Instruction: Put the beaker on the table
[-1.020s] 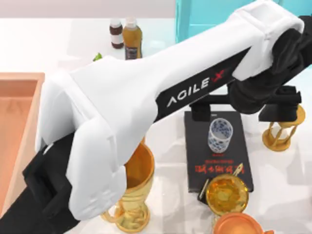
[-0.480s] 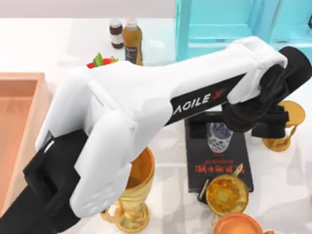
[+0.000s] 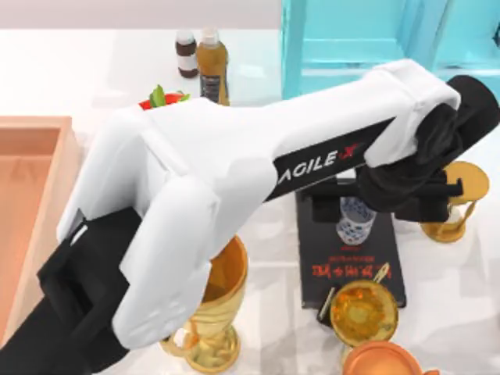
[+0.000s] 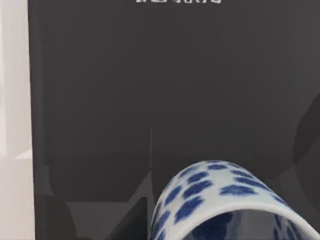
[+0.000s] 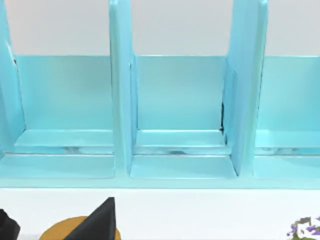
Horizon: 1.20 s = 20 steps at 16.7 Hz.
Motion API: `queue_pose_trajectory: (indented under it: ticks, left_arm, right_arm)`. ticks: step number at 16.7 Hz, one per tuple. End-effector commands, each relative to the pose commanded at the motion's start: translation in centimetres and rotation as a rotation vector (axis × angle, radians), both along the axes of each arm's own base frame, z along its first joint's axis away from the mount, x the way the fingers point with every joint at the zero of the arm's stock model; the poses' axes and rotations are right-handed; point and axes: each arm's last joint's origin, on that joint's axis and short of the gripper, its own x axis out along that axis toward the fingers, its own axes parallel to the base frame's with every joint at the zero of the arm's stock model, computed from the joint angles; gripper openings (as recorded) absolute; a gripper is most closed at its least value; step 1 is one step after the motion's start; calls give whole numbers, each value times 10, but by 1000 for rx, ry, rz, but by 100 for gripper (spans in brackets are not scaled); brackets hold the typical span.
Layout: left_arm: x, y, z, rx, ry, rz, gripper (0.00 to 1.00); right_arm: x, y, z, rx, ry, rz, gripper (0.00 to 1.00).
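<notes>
This looks like a pretend room made on a computer, not a real home. A shiny white table [image 3: 62, 74] holds mixed things: gold cups [image 3: 212, 312], small bottles [image 3: 211, 62], a black book [image 3: 351, 266], a wooden tray [image 3: 27, 195] and a light blue shelf [image 5: 175, 120].

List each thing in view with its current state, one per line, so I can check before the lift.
Small white cup with blue floral pattern (the beaker): upright on the book, between the left gripper's fingers.
Left gripper: down at the beaker, one finger each side.
Black book with red lettering: flat on the glossy white table.
Large gold handled goblet: upright.
Small gold cup: upright.
</notes>
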Motion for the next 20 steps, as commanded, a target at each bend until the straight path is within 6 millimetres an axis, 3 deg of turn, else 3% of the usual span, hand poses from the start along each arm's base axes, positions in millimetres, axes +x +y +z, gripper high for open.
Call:
queue_pose_trajectory:
  ticks: [8,20]
  left_arm:
    - [0,0,0,0,0,0,2]
    - [0,2,7,16,-3,8,0]
  right_arm:
    - [0,0,0,0,0,0,100]
    - [0,0,0,0,0,0,100]
